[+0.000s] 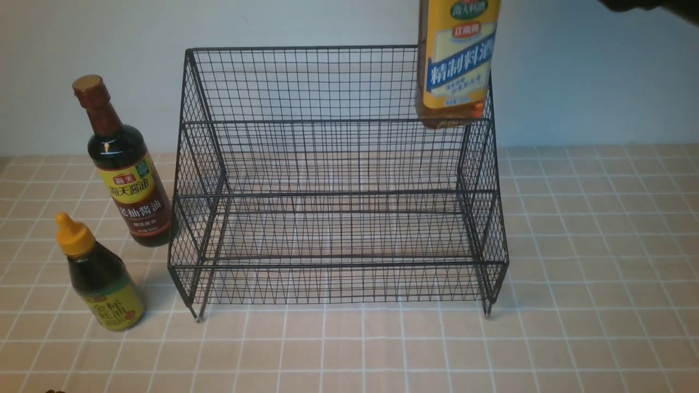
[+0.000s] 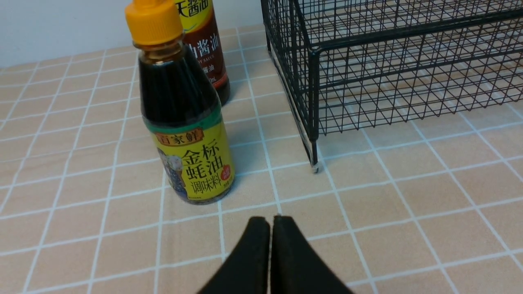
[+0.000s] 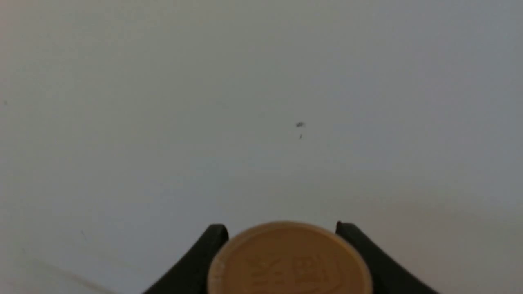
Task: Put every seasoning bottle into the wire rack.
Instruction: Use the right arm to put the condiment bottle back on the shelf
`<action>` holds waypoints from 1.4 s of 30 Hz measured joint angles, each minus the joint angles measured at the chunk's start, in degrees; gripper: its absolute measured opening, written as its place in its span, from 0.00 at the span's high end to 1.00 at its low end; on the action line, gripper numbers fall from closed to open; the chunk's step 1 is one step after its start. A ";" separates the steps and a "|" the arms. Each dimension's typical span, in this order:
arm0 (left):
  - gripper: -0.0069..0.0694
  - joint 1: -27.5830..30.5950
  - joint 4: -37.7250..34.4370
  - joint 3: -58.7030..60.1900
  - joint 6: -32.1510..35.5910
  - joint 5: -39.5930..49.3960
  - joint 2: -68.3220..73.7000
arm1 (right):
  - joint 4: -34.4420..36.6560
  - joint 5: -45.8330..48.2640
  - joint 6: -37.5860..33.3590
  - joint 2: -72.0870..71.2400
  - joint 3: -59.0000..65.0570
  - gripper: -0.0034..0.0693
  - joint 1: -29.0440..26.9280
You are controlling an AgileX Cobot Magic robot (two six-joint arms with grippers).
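The black wire rack (image 1: 338,180) stands mid-table with both tiers empty; its front corner shows in the left wrist view (image 2: 367,61). The large amber bottle (image 1: 456,60) with the yellow-blue label hangs upright above the rack's right side. My right gripper (image 3: 282,230) is shut on its tan cap (image 3: 290,261). The tall soy bottle (image 1: 123,164) and the small dark bottle with the yellow nozzle cap (image 1: 98,275) stand left of the rack. My left gripper (image 2: 270,220) is shut and empty, just in front of the small bottle (image 2: 184,118).
The tiled tabletop (image 1: 600,245) runs right of and in front of the rack. A pale wall (image 1: 327,22) stands behind it and fills the right wrist view (image 3: 245,102). The soy bottle (image 2: 204,45) stands behind the small one.
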 joint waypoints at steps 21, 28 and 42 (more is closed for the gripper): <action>0.92 0.00 0.00 0.00 0.00 0.00 0.00 | 5.15 22.35 0.90 3.50 -0.06 0.53 0.11; 0.92 0.00 0.00 0.00 0.00 0.00 0.00 | 5.74 23.27 0.63 4.94 -0.54 0.53 0.11; 0.92 0.00 0.00 0.00 0.00 0.00 0.00 | 5.00 23.24 -0.20 0.34 -1.86 0.19 2.11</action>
